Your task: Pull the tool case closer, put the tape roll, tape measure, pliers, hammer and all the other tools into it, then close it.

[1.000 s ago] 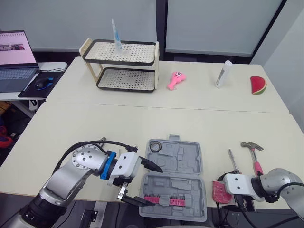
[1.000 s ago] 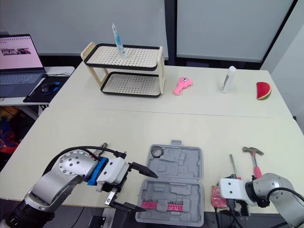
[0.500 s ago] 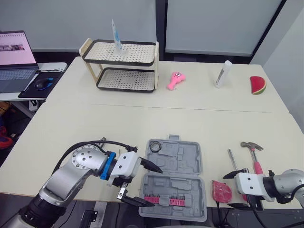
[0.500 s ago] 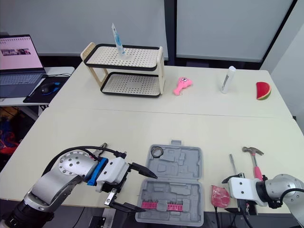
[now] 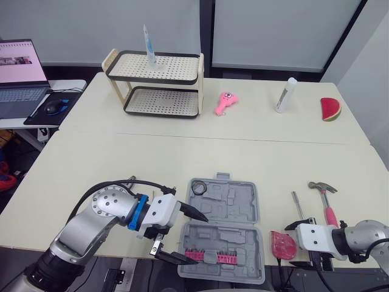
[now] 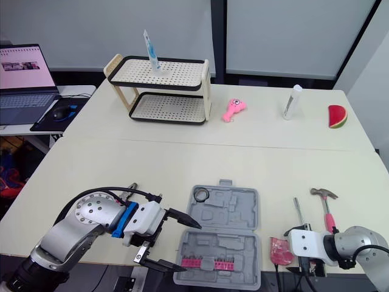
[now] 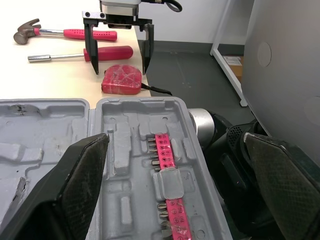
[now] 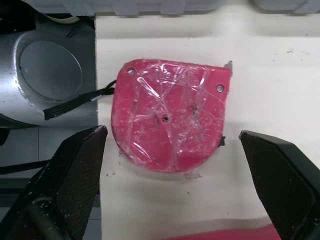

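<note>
**Case is open, tape measure out by the table edge**

Starting on the left: the left gripper [image 5: 202,239] sits at the left side of the tool case [image 5: 234,207]. Its fingers are spread wide, with one tip over the middle of the case's left edge and the other down by its near-left corner. Can't tell if either tip actually touches the plastic.

The case itself is grey and lies flat and open near the front of the table [image 5: 121,158]. There's a pink strip of bits [image 5: 210,257] in the near half. A small black tape roll [image 5: 199,189] sits in the far-left pocket.

Just right of the case, at the table's near edge, the red tape measure [image 8: 170,115] lies flat. The right gripper [image 7: 121,70] is right next to it, fingers wide apart. The tape measure lines up with the gap between them, and neither finger touches it.

Further right are a screwdriver [image 5: 297,204] and a hammer [image 5: 329,212], side by side and clear of the case. Their handles point toward the near edge.
</note>
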You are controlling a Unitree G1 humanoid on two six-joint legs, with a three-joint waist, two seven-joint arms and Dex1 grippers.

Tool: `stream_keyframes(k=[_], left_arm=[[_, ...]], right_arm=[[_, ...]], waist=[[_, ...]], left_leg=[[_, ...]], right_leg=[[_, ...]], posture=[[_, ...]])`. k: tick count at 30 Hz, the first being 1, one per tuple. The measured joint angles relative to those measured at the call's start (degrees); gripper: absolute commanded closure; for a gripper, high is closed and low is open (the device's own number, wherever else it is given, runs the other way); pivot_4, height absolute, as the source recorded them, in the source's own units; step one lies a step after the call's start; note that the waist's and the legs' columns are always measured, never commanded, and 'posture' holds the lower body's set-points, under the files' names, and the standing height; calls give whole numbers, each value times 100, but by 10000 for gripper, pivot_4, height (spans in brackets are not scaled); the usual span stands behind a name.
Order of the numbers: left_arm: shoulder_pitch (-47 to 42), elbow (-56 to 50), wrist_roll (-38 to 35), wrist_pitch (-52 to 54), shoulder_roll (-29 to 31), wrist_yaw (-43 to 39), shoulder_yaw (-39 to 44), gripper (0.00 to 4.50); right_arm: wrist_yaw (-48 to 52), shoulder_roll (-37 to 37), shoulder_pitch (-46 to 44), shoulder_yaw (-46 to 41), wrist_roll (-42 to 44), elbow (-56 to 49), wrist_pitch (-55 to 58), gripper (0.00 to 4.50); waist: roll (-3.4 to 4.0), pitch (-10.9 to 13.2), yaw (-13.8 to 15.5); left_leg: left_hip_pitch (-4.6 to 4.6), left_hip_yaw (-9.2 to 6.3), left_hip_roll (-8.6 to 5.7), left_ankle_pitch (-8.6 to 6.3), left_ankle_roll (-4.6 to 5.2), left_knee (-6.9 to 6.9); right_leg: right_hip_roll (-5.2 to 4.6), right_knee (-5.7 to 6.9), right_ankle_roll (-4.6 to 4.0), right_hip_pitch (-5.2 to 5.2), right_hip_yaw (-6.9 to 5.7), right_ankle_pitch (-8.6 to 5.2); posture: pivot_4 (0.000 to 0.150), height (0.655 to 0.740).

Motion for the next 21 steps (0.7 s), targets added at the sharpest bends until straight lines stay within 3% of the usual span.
stream_keyframes(k=[14, 19, 21], left_arm=[[0, 54, 81, -121, -34, -7, -1, 0], [0, 141, 117, -156, -79, -8, -4, 0], [0, 155, 131, -172, -83, -9, -4, 0]], right_arm=[[-138, 176, 9, 152, -130, -192, 416, 164], [-227, 198, -7, 179, -220, -213, 469, 13719], [-245, 198, -9, 178, -222, -213, 470, 13694]], waist=[[0, 0, 0], [0, 0, -1], [0, 0, 0]], left_leg=[[0, 0, 0, 0, 0, 0], [0, 0, 0, 0, 0, 0], [0, 0, 0, 0, 0, 0]], right_leg=[[0, 0, 0, 0, 0, 0], [0, 0, 0, 0, -1, 0], [0, 0, 0, 0, 0, 0]], posture=[[1500, 7350], [1500, 7350], [1500, 7350]])
